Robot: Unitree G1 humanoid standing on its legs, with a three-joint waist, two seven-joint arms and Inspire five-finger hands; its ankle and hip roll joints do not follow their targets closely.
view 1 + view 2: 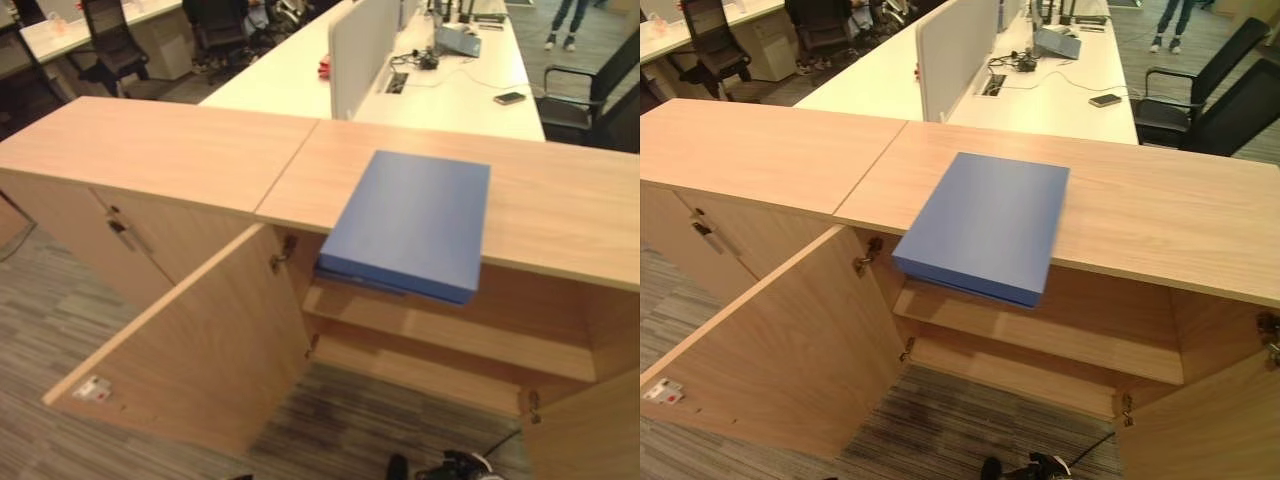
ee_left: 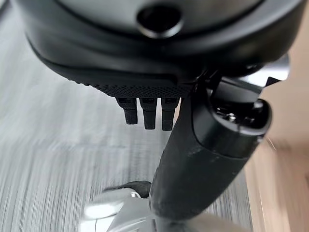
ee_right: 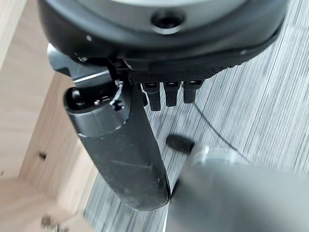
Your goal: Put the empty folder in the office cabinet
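Observation:
A blue folder (image 1: 415, 222) lies flat and closed on top of the wooden office cabinet (image 1: 180, 150). Its near edge juts out over the cabinet's front, above the open compartment. Below it the left door (image 1: 190, 350) is swung wide open, baring an inner shelf (image 1: 450, 340). My left hand (image 2: 145, 113) hangs over the grey carpet, with fingers straight, thumb out and nothing in it. Over the carpet beside a wooden cabinet panel, my right hand (image 3: 166, 94) hangs the same way, open and holding nothing. Both hands are well away from the folder.
The right door (image 1: 590, 430) also stands open at the lower right. Behind the cabinet runs a white desk (image 1: 440, 90) with a divider, cables and a phone (image 1: 509, 98). Black office chairs (image 1: 590, 100) stand at the far right, and a person's legs (image 1: 568, 25) beyond.

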